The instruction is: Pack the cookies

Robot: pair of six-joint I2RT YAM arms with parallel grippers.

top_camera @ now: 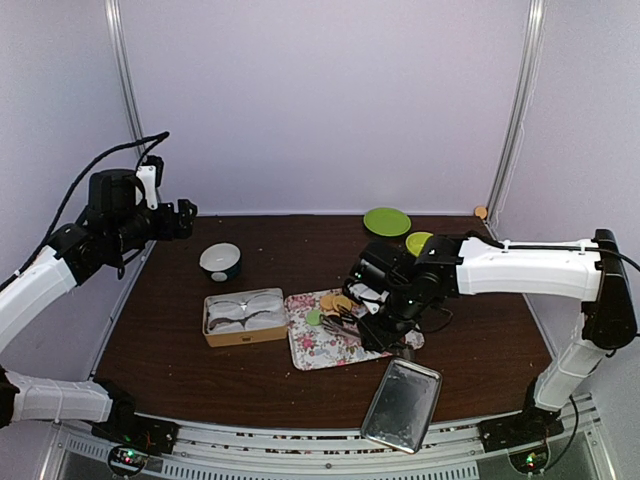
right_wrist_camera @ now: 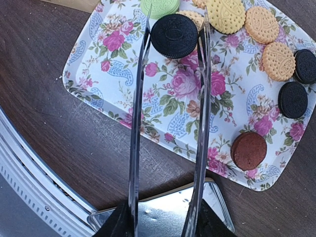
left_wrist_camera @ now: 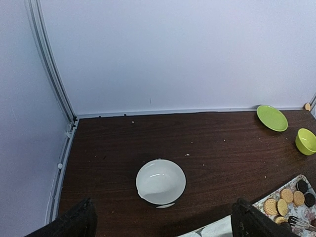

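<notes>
Several cookies lie on a floral tray [right_wrist_camera: 168, 108]: a black one [right_wrist_camera: 174, 34], a light green one [right_wrist_camera: 159, 6], orange-yellow ones [right_wrist_camera: 261, 23] and a dark red one [right_wrist_camera: 248, 150]. My right gripper [right_wrist_camera: 160, 224] is shut on a pair of metal tongs [right_wrist_camera: 200, 123]. The tong tips stand on either side of the black cookie, close against its edges. In the top view this gripper [top_camera: 385, 312] hangs over the tray's right half. My left gripper [left_wrist_camera: 163, 219] is open and empty, high above a white bowl [left_wrist_camera: 161, 181].
A cardboard box [top_camera: 245, 318] with white paper cups sits left of the floral tray [top_camera: 318, 352]. A metal tray [top_camera: 402, 405] lies near the front edge. A green plate [top_camera: 386, 221] and a yellow-green bowl [top_camera: 418, 242] stand at the back.
</notes>
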